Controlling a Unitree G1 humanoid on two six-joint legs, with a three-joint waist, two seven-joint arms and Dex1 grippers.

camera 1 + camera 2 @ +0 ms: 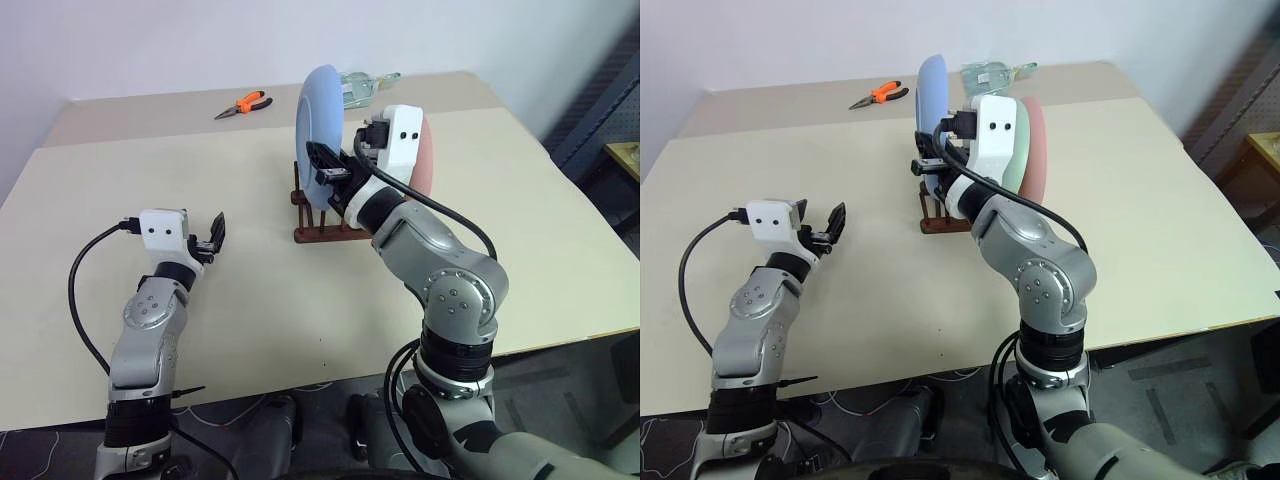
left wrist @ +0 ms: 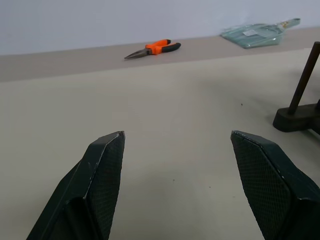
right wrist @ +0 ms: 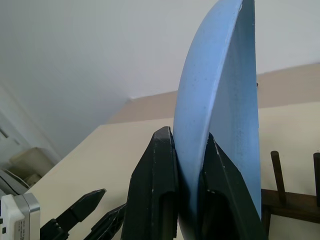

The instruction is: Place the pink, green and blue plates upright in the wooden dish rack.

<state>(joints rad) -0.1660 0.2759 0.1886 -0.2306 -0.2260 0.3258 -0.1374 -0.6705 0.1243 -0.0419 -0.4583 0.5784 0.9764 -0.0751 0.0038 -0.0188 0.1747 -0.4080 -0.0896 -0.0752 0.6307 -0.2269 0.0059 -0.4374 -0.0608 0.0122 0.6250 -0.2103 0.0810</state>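
Bright, even light, soft shadows, all views sharp

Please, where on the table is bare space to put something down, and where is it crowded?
Bare: the table between the left gripper and the orange pliers, and right of the wooden dish rack. Crowded: around the rack, with plates and right gripper.

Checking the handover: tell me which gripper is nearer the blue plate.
Right. The right gripper is clamped on the blue plate at its edge, holding it upright over the rack. The left gripper hangs open above the table, well off to the plate's left.
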